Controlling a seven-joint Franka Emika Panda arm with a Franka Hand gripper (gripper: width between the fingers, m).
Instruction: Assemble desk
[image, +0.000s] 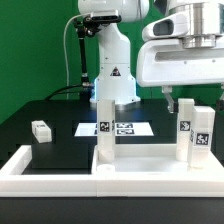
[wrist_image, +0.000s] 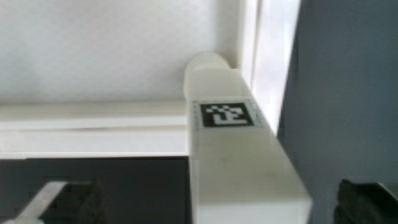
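Black-and-white square marker (wrist_image: 222, 113) on white desk leg (wrist_image: 240, 170)

White sq-section desk leg (wrist_image: 240, 160) runs down the middle, w/ a black-&-white marker tag (wrist_image: 224, 113) on its facing side; one end sits by the corner of the white tabletop (wrist_image: 89, 60) where two raised rims meet, contact unclear. Dark worktop (wrist_image: 347, 80) shows beyond the tabletop's side rim. Gripper (wrist_image: 210, 205) jaws stand wide, dark fingers (wrist_image: 50, 205) either side of the leg w/ gaps, not touching it.
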